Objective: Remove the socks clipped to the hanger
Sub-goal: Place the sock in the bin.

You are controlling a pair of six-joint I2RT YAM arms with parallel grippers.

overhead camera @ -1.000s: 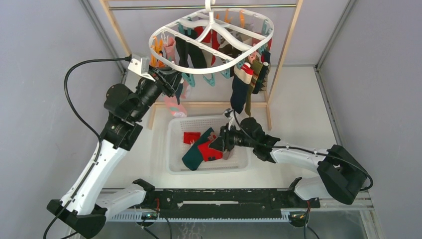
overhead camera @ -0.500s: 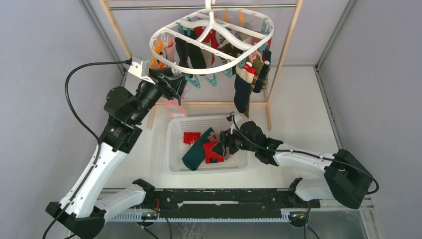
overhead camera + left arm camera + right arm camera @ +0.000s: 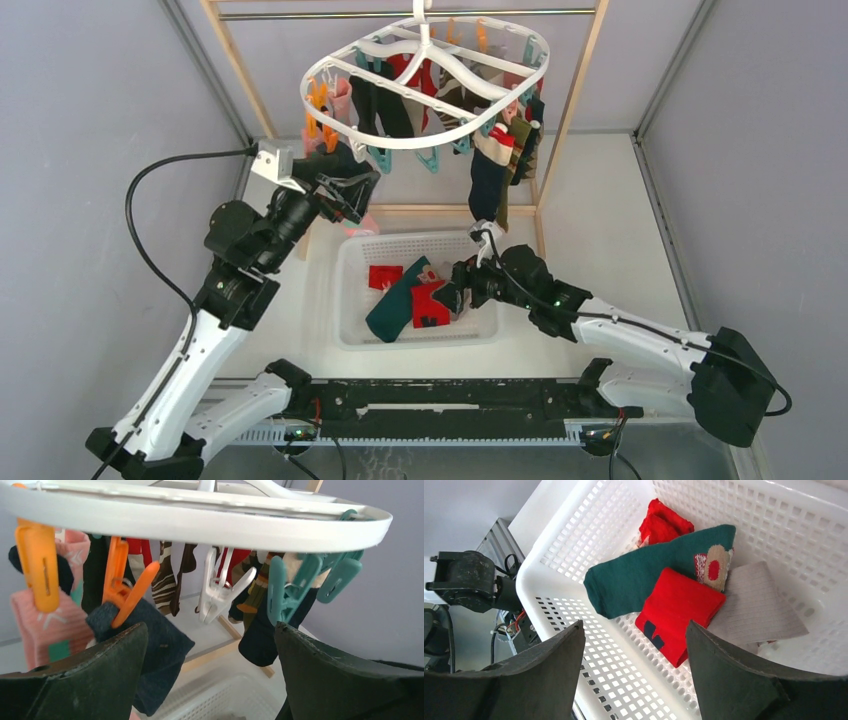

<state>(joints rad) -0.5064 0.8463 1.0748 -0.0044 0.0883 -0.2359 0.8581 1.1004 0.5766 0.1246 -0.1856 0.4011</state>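
Note:
The hanger [image 3: 420,143] is a white oval ring with orange, teal and white clips, hung from the rack bar. Many socks [image 3: 486,186] dangle from it. My left gripper [image 3: 352,190] stands open just under the ring's left side. In the left wrist view the hanger [image 3: 200,525] fills the top. A navy sock [image 3: 155,652] in an orange clip hangs by the left finger and a pink sock [image 3: 45,625] is further left. Nothing lies between the left gripper's [image 3: 210,630] fingers. My right gripper [image 3: 457,296] is open and empty over the basket.
A white mesh basket [image 3: 346,300] sits below the hanger. It holds a teal sock [image 3: 639,582], a red sock [image 3: 676,612], a grey sock [image 3: 759,610] and a small red one [image 3: 664,525]. The wooden rack frame [image 3: 570,110] stands behind.
Both grippers have opened. The left one sank a little and shifted right under the ring. The right one drew back to the right, with the red sock left lying in the basket.

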